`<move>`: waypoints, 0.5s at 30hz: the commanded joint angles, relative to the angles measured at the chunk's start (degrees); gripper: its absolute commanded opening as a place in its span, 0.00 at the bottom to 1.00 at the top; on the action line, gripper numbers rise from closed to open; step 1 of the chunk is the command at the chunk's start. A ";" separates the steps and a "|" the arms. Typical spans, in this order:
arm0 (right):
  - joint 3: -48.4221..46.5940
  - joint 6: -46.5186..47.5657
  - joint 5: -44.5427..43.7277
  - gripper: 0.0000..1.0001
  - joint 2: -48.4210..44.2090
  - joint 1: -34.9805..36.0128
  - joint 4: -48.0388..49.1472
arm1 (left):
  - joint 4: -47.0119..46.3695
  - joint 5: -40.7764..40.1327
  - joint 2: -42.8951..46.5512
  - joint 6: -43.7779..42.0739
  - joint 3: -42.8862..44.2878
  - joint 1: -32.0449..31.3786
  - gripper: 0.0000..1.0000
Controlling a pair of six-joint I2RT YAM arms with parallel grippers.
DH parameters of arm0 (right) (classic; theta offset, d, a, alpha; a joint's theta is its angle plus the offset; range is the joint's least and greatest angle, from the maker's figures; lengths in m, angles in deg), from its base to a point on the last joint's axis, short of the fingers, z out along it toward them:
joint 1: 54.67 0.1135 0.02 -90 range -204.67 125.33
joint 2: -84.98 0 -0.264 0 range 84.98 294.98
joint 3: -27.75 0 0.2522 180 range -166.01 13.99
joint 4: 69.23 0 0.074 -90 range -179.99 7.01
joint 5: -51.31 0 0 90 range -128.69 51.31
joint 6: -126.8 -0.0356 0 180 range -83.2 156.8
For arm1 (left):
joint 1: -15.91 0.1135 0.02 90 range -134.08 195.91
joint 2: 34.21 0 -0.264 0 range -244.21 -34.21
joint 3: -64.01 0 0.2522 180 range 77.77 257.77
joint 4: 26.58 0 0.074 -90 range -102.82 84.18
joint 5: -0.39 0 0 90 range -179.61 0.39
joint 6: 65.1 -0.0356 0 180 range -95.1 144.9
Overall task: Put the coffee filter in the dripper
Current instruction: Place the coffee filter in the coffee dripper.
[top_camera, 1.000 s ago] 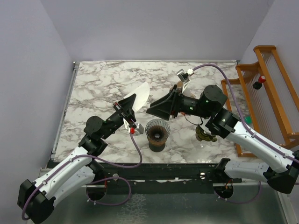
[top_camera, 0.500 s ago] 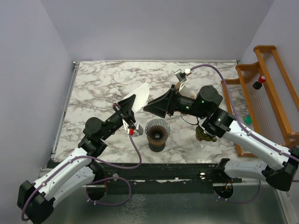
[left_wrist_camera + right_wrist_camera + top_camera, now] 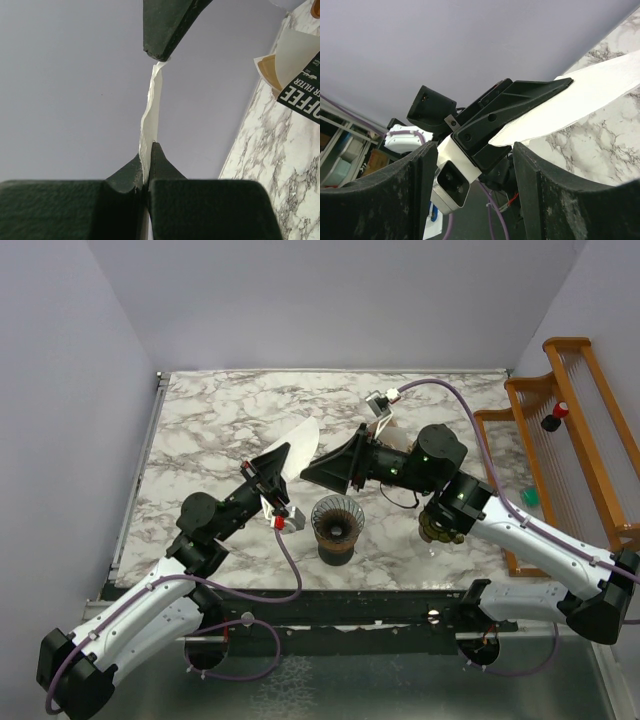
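Note:
The coffee filter (image 3: 302, 443) is a flat white paper cone held up in the air, left of and above the dripper (image 3: 337, 526), a dark glass cone standing on the marble table (image 3: 220, 420). My left gripper (image 3: 281, 464) is shut on the filter's lower edge; in the left wrist view the paper (image 3: 151, 107) stands edge-on out of the closed fingers (image 3: 165, 175). My right gripper (image 3: 308, 471) is open right beside the filter, one fingertip (image 3: 162, 35) at the paper's far edge. In the right wrist view the filter (image 3: 592, 92) lies just above the right-hand finger (image 3: 555, 200).
A dark green filter carton (image 3: 300, 85) lies on the marble behind the right arm. A wooden rack (image 3: 585, 430) stands along the right edge, with a red-capped item (image 3: 553, 417) and a green item (image 3: 529, 497). A small brown object (image 3: 437, 528) lies under the right forearm.
My right gripper has moved left, closing in on the filter's edge, with its jaws still wide. The left arm and the filter have stayed put.

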 commanded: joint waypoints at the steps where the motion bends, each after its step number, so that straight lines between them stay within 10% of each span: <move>1: 0.48 0.43 -2.54 0.66 -0.14 0.43 1.94 | -0.87 1.47 0.97 1.52 -0.62 -0.13 0.00; 15: 1.08 1.03 -3.98 0.66 0.48 0.62 2.72 | -0.96 3.04 1.12 3.16 -0.63 -0.15 0.00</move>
